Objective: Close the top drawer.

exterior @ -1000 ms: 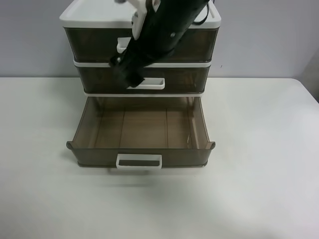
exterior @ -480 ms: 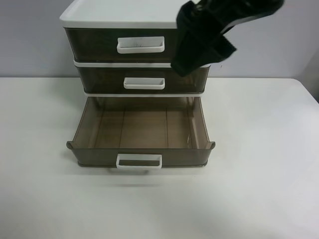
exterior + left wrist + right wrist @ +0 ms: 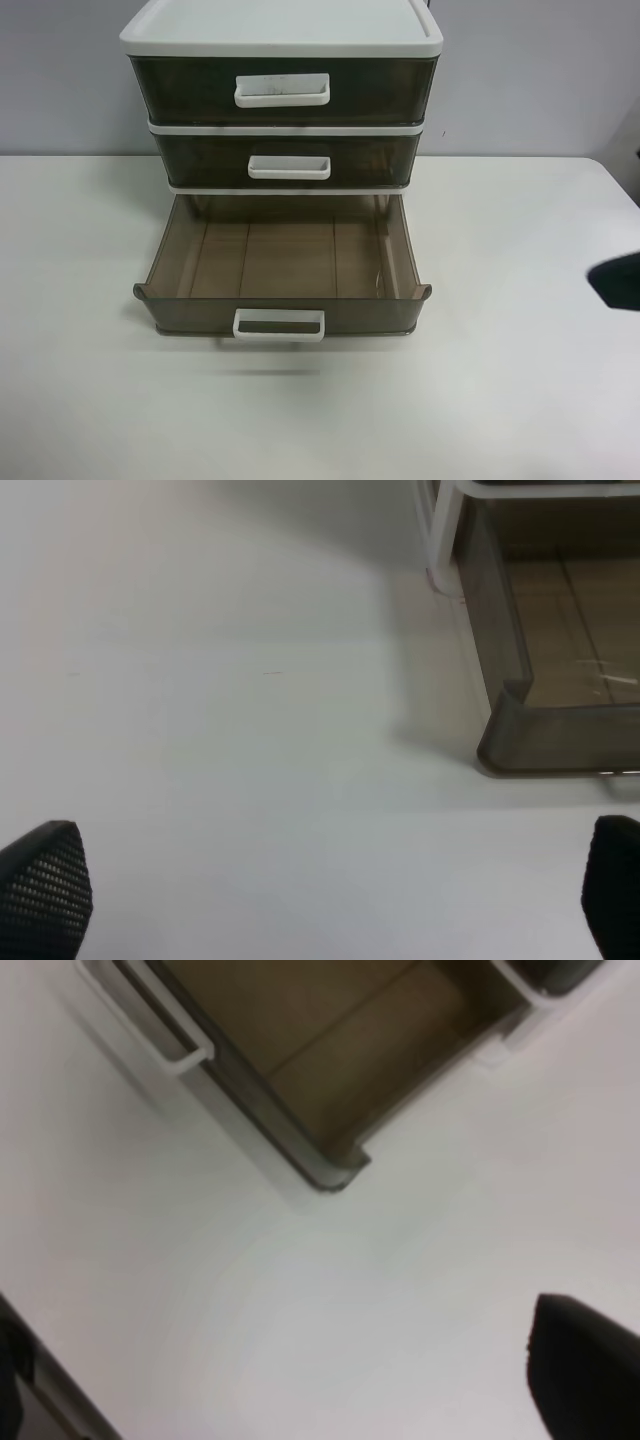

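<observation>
Arm point(image 3: 615, 280) withdrawn rightward, top drawer point(image 3: 283, 90) closed

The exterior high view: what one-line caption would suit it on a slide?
Three-drawer cabinet on a white table: top drawer and middle drawer shut, bottom drawer pulled open and empty.

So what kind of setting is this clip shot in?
Probably a lab or test bench rather than a home: a bare white table, a plain grey wall, and only a three-drawer plastic cabinet set out.
</observation>
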`<move>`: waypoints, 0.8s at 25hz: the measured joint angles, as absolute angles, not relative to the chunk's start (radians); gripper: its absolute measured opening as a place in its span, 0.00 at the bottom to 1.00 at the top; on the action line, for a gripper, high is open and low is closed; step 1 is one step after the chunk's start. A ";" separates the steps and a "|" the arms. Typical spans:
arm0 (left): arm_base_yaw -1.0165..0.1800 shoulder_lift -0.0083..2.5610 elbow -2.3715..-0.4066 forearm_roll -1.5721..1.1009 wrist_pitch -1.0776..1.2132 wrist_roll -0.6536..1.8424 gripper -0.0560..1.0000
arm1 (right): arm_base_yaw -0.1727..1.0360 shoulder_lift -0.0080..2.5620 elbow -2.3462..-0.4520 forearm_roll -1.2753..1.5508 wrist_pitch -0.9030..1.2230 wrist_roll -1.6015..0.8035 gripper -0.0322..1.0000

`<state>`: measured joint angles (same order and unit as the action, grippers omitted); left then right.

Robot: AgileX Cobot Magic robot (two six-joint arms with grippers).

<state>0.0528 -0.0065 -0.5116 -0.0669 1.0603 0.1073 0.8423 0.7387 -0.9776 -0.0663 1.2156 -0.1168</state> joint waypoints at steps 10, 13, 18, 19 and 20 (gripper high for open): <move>0.053 -0.007 -0.512 -0.067 1.060 0.107 0.99 | 0.651 0.297 -0.738 -0.066 1.198 -0.061 0.99; 0.053 -0.007 -0.512 -0.067 1.060 0.107 0.99 | 0.492 0.185 -0.659 -0.065 1.145 -0.058 0.99; 0.053 -0.007 -0.512 -0.067 1.060 0.107 0.99 | 0.266 0.034 -0.562 -0.025 1.102 -0.058 0.99; 0.053 -0.007 -0.512 -0.067 1.060 0.107 0.99 | 0.239 0.012 -0.541 -0.013 1.101 -0.058 0.99; 0.053 -0.007 -0.512 -0.067 1.060 0.107 0.99 | 0.212 0.001 -0.523 0.000 1.097 -0.058 0.99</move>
<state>0.0528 -0.0065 -0.5116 -0.0669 1.0603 0.1073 0.2116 0.0009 -0.5228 0.0000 1.0974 -0.0580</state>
